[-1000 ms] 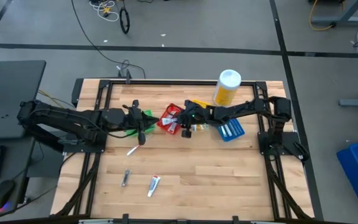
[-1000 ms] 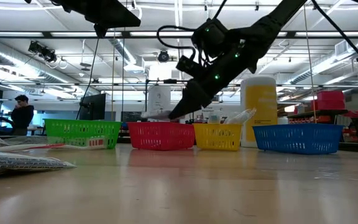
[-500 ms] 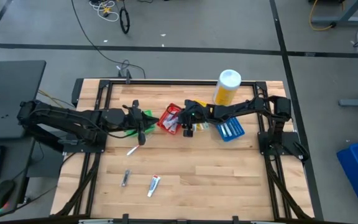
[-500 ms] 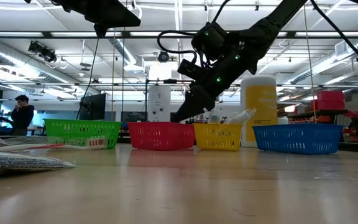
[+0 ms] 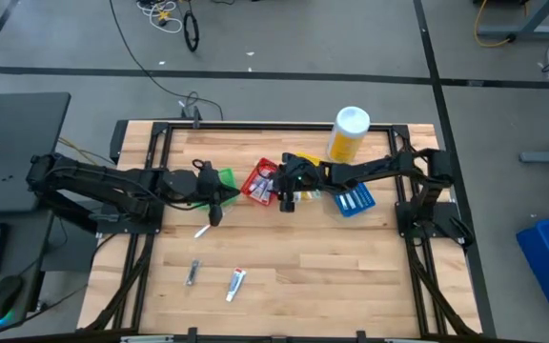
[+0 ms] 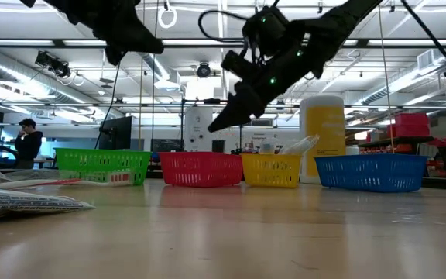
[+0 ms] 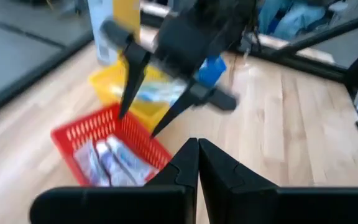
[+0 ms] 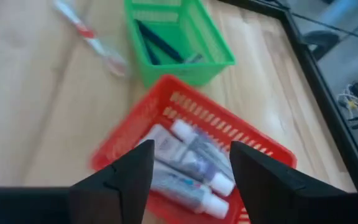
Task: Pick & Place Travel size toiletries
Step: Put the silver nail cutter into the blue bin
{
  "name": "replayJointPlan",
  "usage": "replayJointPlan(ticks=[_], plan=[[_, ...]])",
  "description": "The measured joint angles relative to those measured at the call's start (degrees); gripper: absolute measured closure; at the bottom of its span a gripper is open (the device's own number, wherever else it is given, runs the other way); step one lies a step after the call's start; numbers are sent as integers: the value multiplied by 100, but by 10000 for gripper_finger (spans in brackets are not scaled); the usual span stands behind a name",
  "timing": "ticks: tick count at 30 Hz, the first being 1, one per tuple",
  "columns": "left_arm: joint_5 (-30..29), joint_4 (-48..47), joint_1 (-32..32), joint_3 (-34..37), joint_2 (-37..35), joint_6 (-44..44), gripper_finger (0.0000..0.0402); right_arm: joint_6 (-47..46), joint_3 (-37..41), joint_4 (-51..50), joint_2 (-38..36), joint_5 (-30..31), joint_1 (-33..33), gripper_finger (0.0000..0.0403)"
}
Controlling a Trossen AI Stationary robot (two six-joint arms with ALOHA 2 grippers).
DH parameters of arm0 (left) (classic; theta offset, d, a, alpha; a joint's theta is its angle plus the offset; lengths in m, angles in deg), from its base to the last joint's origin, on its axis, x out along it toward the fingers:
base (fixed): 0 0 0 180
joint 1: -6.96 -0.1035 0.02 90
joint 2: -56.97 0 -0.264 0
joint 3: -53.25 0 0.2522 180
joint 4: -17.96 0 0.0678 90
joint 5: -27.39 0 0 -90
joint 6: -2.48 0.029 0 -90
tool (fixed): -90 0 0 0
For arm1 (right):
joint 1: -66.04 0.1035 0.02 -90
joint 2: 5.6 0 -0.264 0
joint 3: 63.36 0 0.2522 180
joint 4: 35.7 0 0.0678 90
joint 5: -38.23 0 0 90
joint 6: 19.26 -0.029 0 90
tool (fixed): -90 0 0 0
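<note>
My right gripper (image 8: pixel 191 152) hangs open above the red bin (image 8: pixel 135 134), touching nothing. Three white toothpaste tubes (image 8: pixel 194 163) lie in that bin. It shows above the red bin (image 5: pixel 258 181) in the high view too, as my right gripper (image 5: pixel 285 195). My left gripper (image 7: pixel 197 144) is shut and empty, up in the air by the green bin (image 5: pixel 221 179), which holds dark slim items (image 8: pixel 157 43). A toothbrush (image 5: pixel 201 230) lies flat on the table, as do a small tube (image 5: pixel 235 283) and a silvery item (image 5: pixel 193 273).
A yellow bin (image 5: pixel 303 164) and a blue bin (image 5: pixel 355 200) stand to the right of the red one. A tall yellow bottle (image 5: pixel 349 133) stands behind them. Bare wood fills the table's near half around the loose items.
My right gripper has gone up from the red bin's rim and hangs higher over it. My left gripper has come down a little and turned near the green bin.
</note>
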Motion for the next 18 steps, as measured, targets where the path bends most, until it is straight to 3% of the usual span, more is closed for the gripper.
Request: replayJointPlan(ticks=[9,18], plan=[[266,-340,36,2,114,-663,354,-371,0,-293,-385,-2,572,183],[90,-292,608,4,694,-1483,321,-1117,0,-938,-385,6,1070,205]])
